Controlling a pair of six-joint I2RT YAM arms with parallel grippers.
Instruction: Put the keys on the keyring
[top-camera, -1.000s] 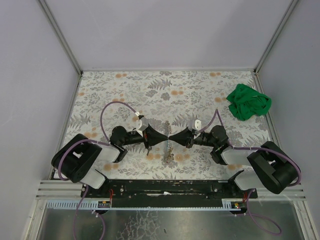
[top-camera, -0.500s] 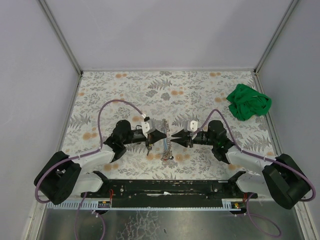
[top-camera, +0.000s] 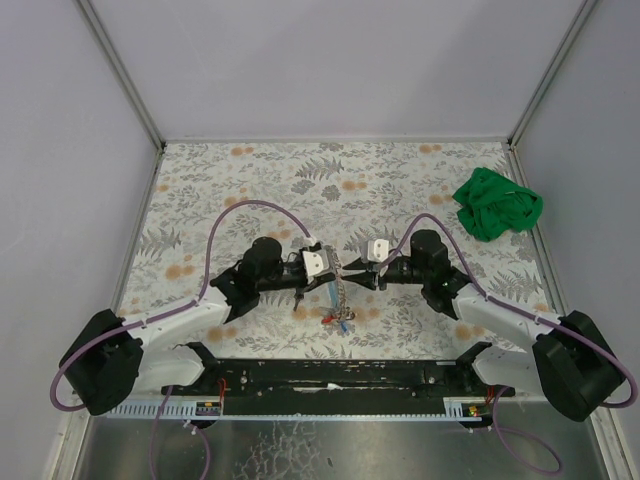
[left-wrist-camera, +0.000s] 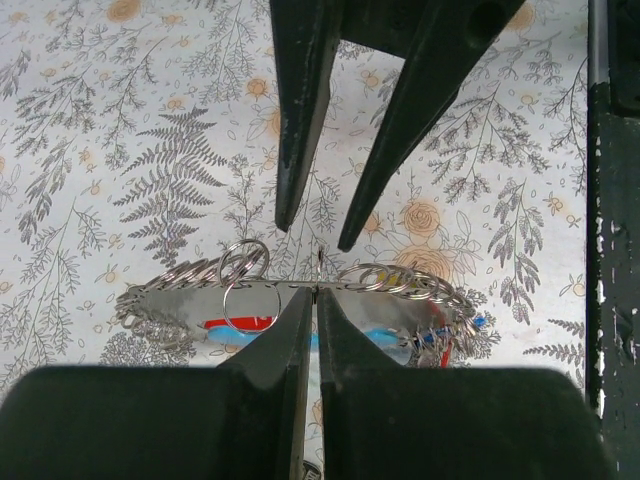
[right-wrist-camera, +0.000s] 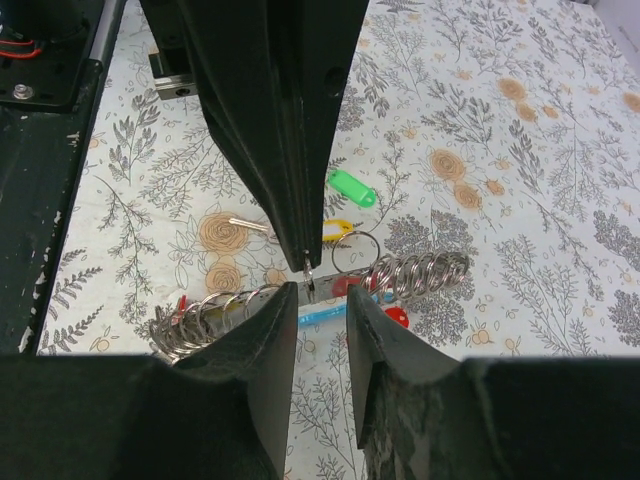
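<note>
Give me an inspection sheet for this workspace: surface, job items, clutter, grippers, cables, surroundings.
Surface: floral tablecloth, flat.
Job's things: green key and yellow key appear to lie on the cloth; ring bundle held close by.
Clutter: crumpled green cloth, far right corner.
Grippers: left gripper, jaws shut on the ring bundle; right gripper, jaws open, holding nothing.
Cables: purple cables arc over both arms, away from the keys.
Surroundings: plain white walls; black rail along near edge.

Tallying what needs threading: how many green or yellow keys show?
2: green key and yellow key beside it, just past the held ring bundle; more may be hidden.
</note>
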